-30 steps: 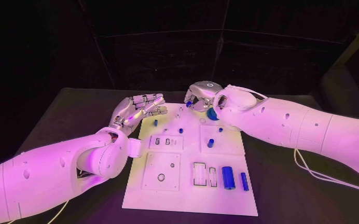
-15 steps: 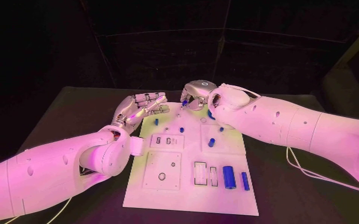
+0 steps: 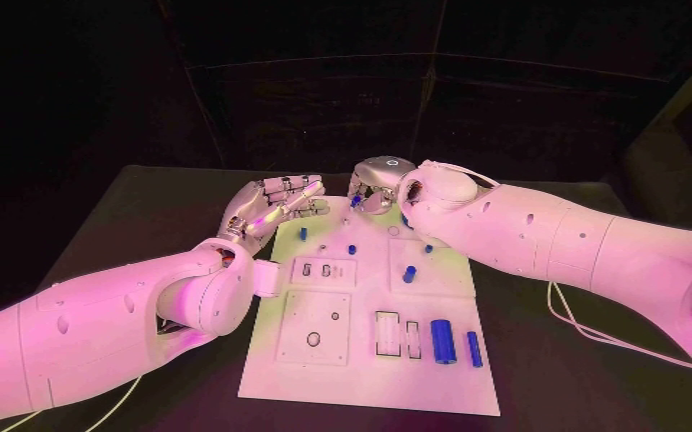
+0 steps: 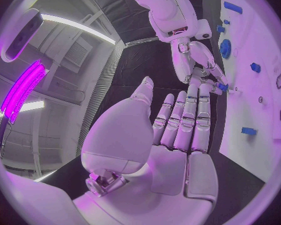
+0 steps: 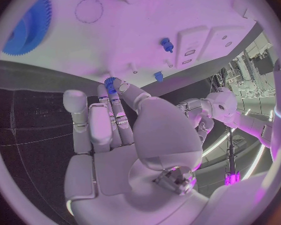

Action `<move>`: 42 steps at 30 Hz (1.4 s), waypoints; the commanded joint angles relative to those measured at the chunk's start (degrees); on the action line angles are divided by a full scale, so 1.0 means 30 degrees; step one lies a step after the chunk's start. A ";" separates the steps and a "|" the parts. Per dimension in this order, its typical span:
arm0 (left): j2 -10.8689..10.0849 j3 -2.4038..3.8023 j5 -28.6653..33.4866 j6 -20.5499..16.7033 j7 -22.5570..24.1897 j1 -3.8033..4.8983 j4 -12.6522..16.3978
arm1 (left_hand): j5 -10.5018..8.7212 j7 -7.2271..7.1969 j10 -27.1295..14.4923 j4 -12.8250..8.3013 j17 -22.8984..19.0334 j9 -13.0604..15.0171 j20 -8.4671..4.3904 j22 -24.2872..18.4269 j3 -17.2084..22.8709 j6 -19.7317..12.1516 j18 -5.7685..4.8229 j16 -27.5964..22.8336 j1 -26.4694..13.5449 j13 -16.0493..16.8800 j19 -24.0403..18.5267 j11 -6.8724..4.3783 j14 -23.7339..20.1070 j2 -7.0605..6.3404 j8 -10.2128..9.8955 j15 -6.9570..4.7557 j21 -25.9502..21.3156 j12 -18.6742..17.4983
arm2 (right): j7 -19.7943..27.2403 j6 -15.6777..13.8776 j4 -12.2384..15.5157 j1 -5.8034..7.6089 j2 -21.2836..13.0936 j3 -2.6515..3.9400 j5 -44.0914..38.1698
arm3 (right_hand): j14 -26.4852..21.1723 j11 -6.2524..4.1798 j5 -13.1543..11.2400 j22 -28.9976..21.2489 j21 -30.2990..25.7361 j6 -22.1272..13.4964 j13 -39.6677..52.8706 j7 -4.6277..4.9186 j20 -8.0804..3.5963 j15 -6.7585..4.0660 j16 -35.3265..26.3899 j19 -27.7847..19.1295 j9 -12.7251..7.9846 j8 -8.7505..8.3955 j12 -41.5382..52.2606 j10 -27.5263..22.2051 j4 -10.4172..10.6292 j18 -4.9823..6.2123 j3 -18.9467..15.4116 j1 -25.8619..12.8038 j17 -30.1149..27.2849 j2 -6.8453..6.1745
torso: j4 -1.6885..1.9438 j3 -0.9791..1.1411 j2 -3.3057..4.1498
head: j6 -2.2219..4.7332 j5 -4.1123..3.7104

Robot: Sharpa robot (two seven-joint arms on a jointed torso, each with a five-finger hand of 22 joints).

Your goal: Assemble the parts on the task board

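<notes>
While the right robot hand [image 3: 378, 190] pinches a small blue part [image 5: 110, 82] at the task board [image 3: 361, 372] upper edge, mid-frame, the left robot hand [image 3: 270, 205] waits spread and empty. Several blue parts [image 3: 441, 341] lie unplaced; assembly appears early.

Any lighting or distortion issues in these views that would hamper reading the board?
Head view: magenta light washes the task board and both arms, the background is black, yet the parts stay readable. Left wrist view: fisheye bends the board edge, and the left hand covers the middle. Right wrist view: same bending; the right hand pinches a small blue gear.
</notes>
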 commanded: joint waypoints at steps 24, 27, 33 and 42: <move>0.0015 0.0020 -0.0137 0.0156 0.0082 0.0144 0.0065 | -0.0002 0.0788 -0.0091 -0.0094 -0.0022 -0.0025 -0.0029 -0.0034 -0.0064 -0.0108 0.0107 -0.0100 -0.0030 -0.0015 0.0145 -0.0018 0.0190 0.0217 -0.0084 0.0004 -0.0034 -0.0074 | -0.0214 0.0730 -0.0825 0.0036 0.0811 0.0003 -0.0125 | 0.0357 0.0161 -0.0407 -0.0170 0.0097 -0.0495 -0.0008 0.0157 0.0180 0.0242 0.0163 -0.0239 -0.0052 -0.0143 -0.0075 -0.0701 0.0394 -0.0267 0.0355 -0.0226 -0.0128 -0.0593 | -0.0028 -0.0004 0.0027 | -0.0185 0.0189; 0.0016 0.0020 -0.0137 0.0155 0.0036 0.0151 0.0060 | 0.0000 0.0798 -0.0111 -0.0110 -0.0025 -0.0028 -0.0029 -0.0043 -0.0068 -0.0167 0.0104 -0.0110 -0.0020 -0.0015 0.0157 -0.0011 0.0192 0.0243 -0.0105 0.0008 -0.0046 -0.0088 | -0.0279 0.0890 -0.0874 0.0036 0.0843 0.0003 -0.0126 | 0.0335 0.0218 -0.0690 -0.0289 0.0046 -0.0723 -0.0023 0.0209 0.0232 0.0295 0.0174 -0.0320 -0.0065 -0.0150 -0.0075 -0.1025 0.0575 -0.0248 0.0366 -0.0317 -0.0165 -0.0727 | -0.0019 -0.0010 0.0030 | -0.0205 0.0195; 0.0002 0.0020 -0.0137 0.0165 -0.0016 0.0169 0.0046 | -0.0001 0.0808 -0.0137 -0.0117 -0.0027 -0.0033 -0.0028 -0.0050 -0.0073 -0.0226 0.0102 -0.0118 -0.0019 -0.0017 0.0161 -0.0003 0.0190 0.0257 -0.0125 0.0011 -0.0054 -0.0103 | -0.0415 0.0900 -0.0882 0.0036 0.0773 0.0002 -0.0127 | -0.0035 0.0689 -0.1434 -0.1758 -0.0729 -0.2873 -0.0036 0.0616 0.0635 0.0592 -0.0378 -0.1108 -0.0109 -0.0158 -0.0055 -0.3537 0.1179 -0.0021 -0.0469 -0.0374 -0.1352 -0.1416 | -0.0031 -0.0011 0.0026 | -0.0231 0.0183; -0.0078 0.0019 -0.0137 0.0176 -0.0038 0.0180 0.0016 | -0.0002 0.0818 -0.0167 -0.0123 -0.0030 -0.0037 -0.0026 -0.0058 -0.0085 -0.0278 0.0099 -0.0129 -0.0025 -0.0019 0.0165 0.0008 0.0187 0.0269 -0.0146 0.0016 -0.0066 -0.0121 | -0.0213 -0.0761 0.0568 0.0035 -0.0580 0.0006 0.0373 | -0.0043 0.0743 -0.1241 -0.2224 -0.1042 -0.3184 0.0111 0.0714 0.0814 0.0642 -0.0320 -0.1032 0.0006 -0.0020 0.0486 -0.3938 0.1884 0.0053 -0.1770 0.0110 -0.1438 -0.1360 | -0.0053 0.0015 0.0000 | -0.0174 0.0142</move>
